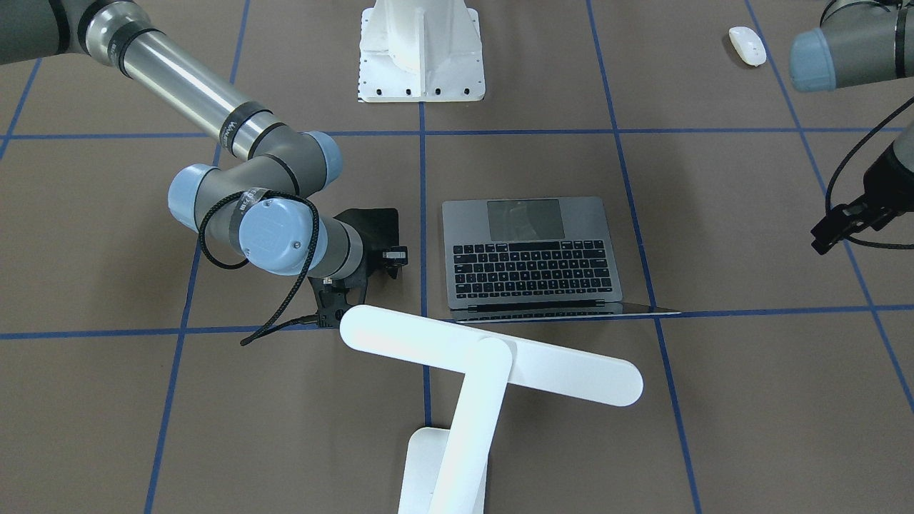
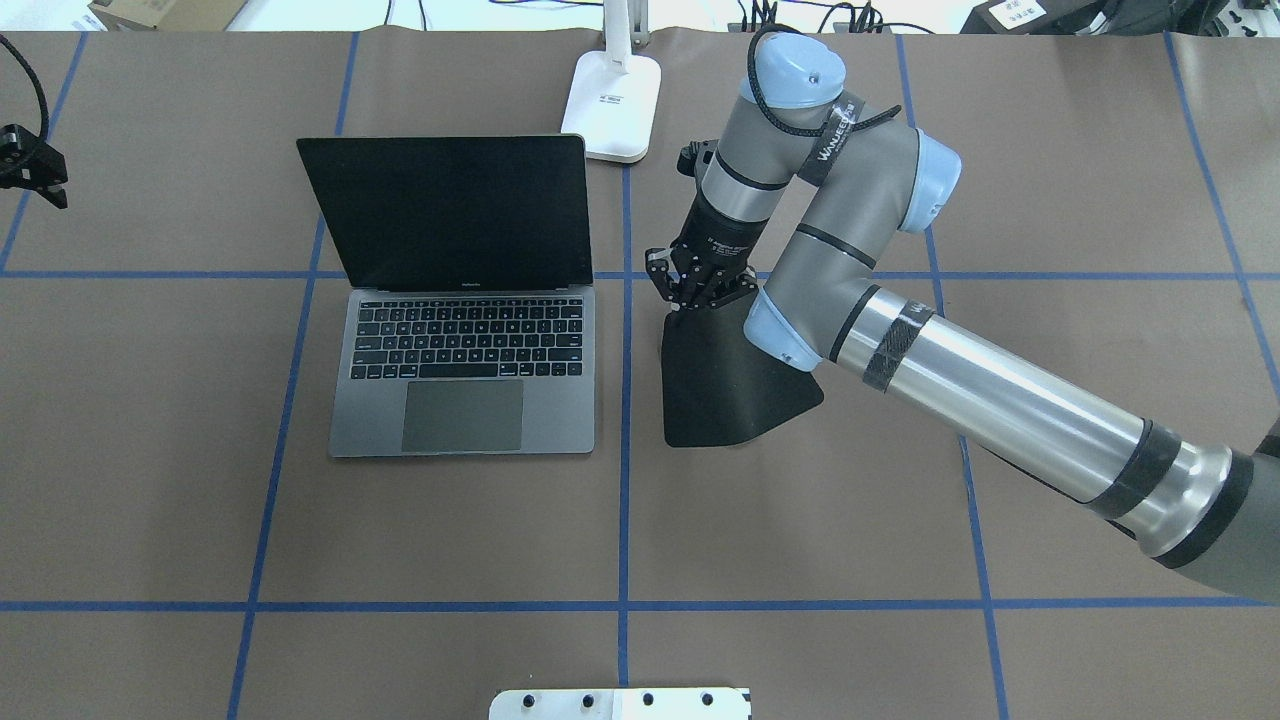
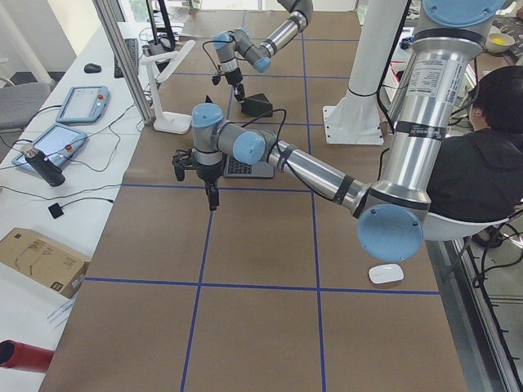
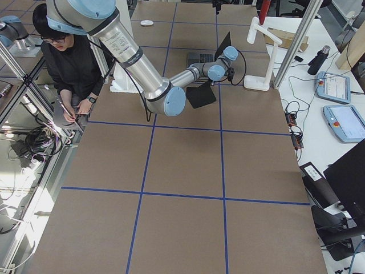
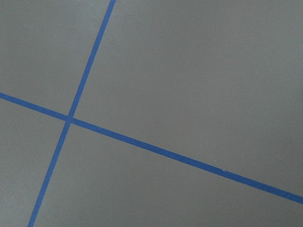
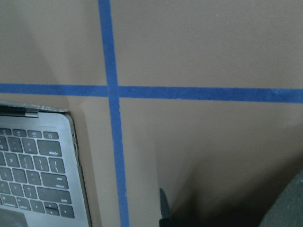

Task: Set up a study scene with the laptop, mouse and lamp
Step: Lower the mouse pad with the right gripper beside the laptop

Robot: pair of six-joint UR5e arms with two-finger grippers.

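The dark-grey laptop [image 2: 465, 370] stands open left of the table's middle; its corner shows in the right wrist view [image 6: 38, 170]. The white lamp [image 1: 485, 357] stands behind it, with its base [image 2: 612, 95] at the far edge. The white mouse [image 1: 747, 45] lies near the robot's side, close to the left arm. My right gripper [image 2: 688, 295] is shut on the far edge of a black square mat [image 2: 715, 390] right of the laptop. My left gripper [image 2: 35, 175] hangs over bare table far left, is open and holds nothing.
A white bolted pedestal [image 1: 421, 50] stands at the robot's side of the table. Blue tape lines [image 5: 142, 144] grid the brown table. A person [image 4: 63, 54] sits beside the table, and tablets and cables lie on a side bench [image 3: 65, 139].
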